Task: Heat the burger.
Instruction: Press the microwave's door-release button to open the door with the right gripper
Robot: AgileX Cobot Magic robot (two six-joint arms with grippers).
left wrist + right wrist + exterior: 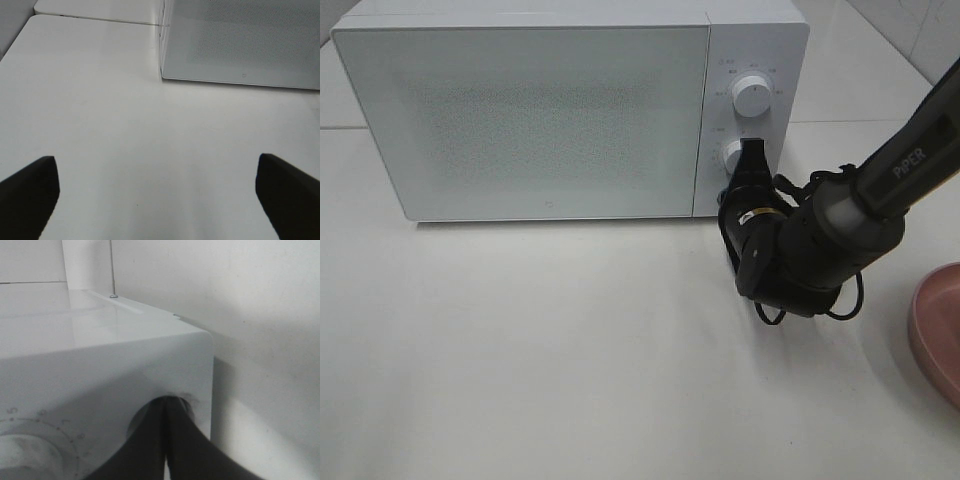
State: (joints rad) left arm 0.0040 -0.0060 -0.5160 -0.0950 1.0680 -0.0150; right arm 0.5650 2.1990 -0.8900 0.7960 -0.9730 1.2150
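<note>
The burger is out of view. The white microwave (pixel 520 110) stands at the back with its door closed; it also shows in the left wrist view (pixel 240 40) and the right wrist view (pixel 125 365). My right gripper (pixel 753 152) is shut, its tips at the lower knob (pixel 730 156) on the control panel, below the upper knob (pixel 752 95). In the right wrist view the gripper (pixel 165 412) shows its two fingers pressed together against the panel. My left gripper (pixel 157 195) is open and empty above the bare table, left of the microwave's front.
A pink round plate (pixel 940 325) lies at the right edge of the table, empty as far as it shows. The white table (pixel 570 350) stretches in front of the microwave. Another white tabletop section lies behind.
</note>
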